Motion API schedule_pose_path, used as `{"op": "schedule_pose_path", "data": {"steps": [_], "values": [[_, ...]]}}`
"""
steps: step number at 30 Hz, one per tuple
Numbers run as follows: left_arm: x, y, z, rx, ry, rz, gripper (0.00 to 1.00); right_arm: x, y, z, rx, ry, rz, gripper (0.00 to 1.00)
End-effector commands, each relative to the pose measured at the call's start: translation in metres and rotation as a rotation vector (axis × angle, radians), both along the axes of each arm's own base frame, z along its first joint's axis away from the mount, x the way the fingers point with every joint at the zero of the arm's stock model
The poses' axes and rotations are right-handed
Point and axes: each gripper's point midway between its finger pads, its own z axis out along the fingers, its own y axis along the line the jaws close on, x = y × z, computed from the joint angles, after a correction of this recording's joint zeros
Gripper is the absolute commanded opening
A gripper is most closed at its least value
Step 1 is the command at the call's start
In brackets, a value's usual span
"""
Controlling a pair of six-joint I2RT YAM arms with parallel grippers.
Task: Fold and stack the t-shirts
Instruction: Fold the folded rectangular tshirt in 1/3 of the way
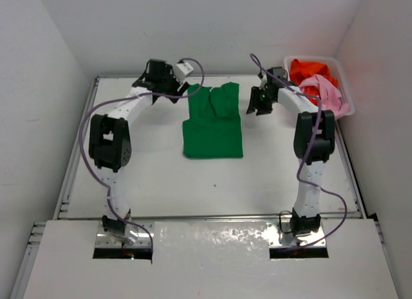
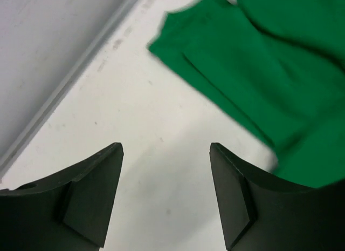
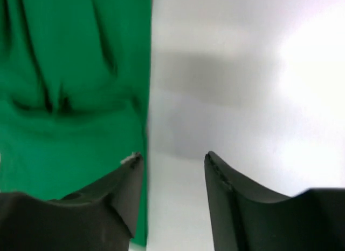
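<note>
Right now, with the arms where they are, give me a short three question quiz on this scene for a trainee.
1. True or false: the green t-shirt lies inside the white basket.
2. Which t-shirts are in the white basket? A) the orange t-shirt and the pink t-shirt; B) green and pink; C) none.
3. Fill in: the jaws of both arms stand ___, holding nothing.
Key: 1 false, it lies on the table between the arms; 2 A; 3 open.

Overhead view from the near side; two close, downward wrist views; green t-shirt (image 1: 212, 128) common to all.
</note>
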Motion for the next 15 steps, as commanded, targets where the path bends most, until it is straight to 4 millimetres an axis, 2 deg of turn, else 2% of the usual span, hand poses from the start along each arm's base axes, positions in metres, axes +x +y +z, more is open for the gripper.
{"op": "schedule_pose_path", "data": {"steps": [1,2,3,4,5,6,7,8,9,10,11,12,13,14,15], "values": [[-0.112,-0.040,-0.016,0.108,0.134,-0.445,0.63,-0.048,0.003,0.029,0.045,0.009,0.048,0.49],[-0.139,-0.053,-0.025,0.203,0.107,-0.601,0.63,-0.060,0.009,0.042,0.084,-0.007,0.049,0.51],[-0.161,-0.052,-0.020,0.245,0.091,-0.661,0.63,-0.093,0.015,0.017,0.103,0.074,0.062,0.54],[-0.194,-0.046,-0.052,0.272,0.167,-0.709,0.62,-0.104,0.021,0.015,0.127,0.074,0.080,0.55],[-0.208,-0.047,-0.057,0.269,0.175,-0.734,0.61,-0.130,0.025,0.007,0.142,0.108,0.094,0.55],[-0.210,-0.048,-0.051,0.239,0.157,-0.705,0.60,-0.137,0.031,0.005,0.160,0.102,0.110,0.55],[-0.220,-0.042,-0.061,0.152,0.259,-0.573,0.58,-0.140,0.040,0.007,0.201,0.073,0.141,0.54],[-0.220,-0.040,-0.060,0.079,0.300,-0.495,0.56,-0.156,0.042,0.001,0.205,0.086,0.155,0.54],[-0.215,-0.041,-0.055,-0.009,0.321,-0.410,0.53,-0.160,0.043,-0.001,0.207,0.078,0.163,0.51],[-0.219,-0.028,-0.061,-0.165,0.442,-0.215,0.52,-0.159,0.043,-0.002,0.210,0.047,0.162,0.47],[-0.223,-0.031,-0.059,-0.270,0.485,-0.172,0.51,-0.171,0.043,-0.012,0.208,0.064,0.163,0.44],[-0.217,-0.035,-0.049,-0.351,0.454,-0.135,0.50,-0.172,0.043,-0.013,0.206,0.050,0.164,0.40],[-0.231,-0.034,-0.062,-0.395,0.511,-0.089,0.50,-0.170,0.043,-0.015,0.205,0.028,0.168,0.36],[-0.242,-0.043,-0.060,-0.472,0.567,-0.066,0.50,-0.176,0.043,-0.021,0.204,0.039,0.173,0.35],[-0.241,-0.048,-0.054,-0.512,0.546,-0.060,0.50,-0.176,0.044,-0.022,0.202,0.029,0.180,0.35]]}}
